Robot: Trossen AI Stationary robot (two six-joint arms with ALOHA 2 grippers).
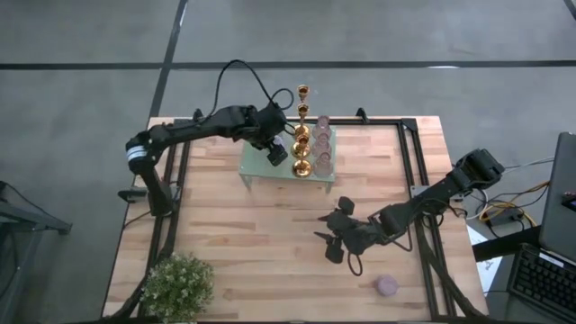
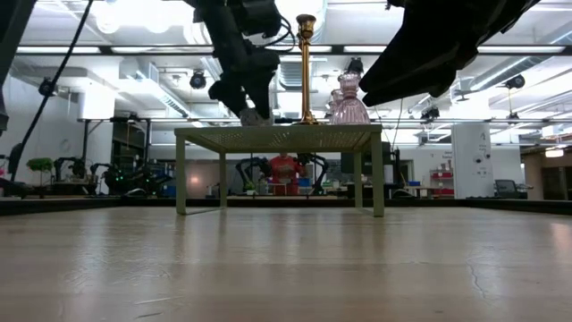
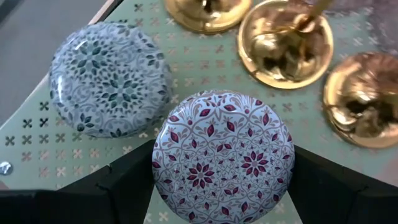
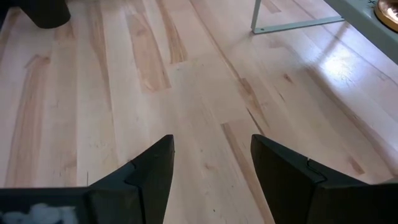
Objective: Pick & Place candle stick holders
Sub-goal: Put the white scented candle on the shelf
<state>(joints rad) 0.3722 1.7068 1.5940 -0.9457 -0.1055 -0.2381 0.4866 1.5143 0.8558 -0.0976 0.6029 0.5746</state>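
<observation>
My left gripper (image 1: 275, 151) is over the mint-green rack (image 1: 256, 171) at the far middle, shut on a squat round cup with a red-and-white patterned top (image 3: 224, 155). A like cup with a blue-green pattern (image 3: 111, 78) sits on the rack beside it. Three gold candlesticks (image 1: 302, 135) stand on the rack by their round bases (image 3: 286, 40), with pink glass holders to the right of them. A lilac cup (image 1: 387, 285) sits on the table at the near right. My right gripper (image 1: 337, 232) is open and empty over bare wood (image 4: 211, 162). My left gripper pinches the red-patterned cup by its round side wall (image 3: 157, 171), one finger (image 3: 124, 183) on each side. The fingers come from above, pointing down. The cup is upright, at the level of the rack's top (image 2: 253, 115); whether it rests on the rack I cannot tell.
A bushy potted plant (image 1: 177, 283) stands at the table's near left corner. Black rails (image 1: 423, 180) run along the table's sides. The rack stands on thin legs (image 2: 181, 174), with open wood in front of it.
</observation>
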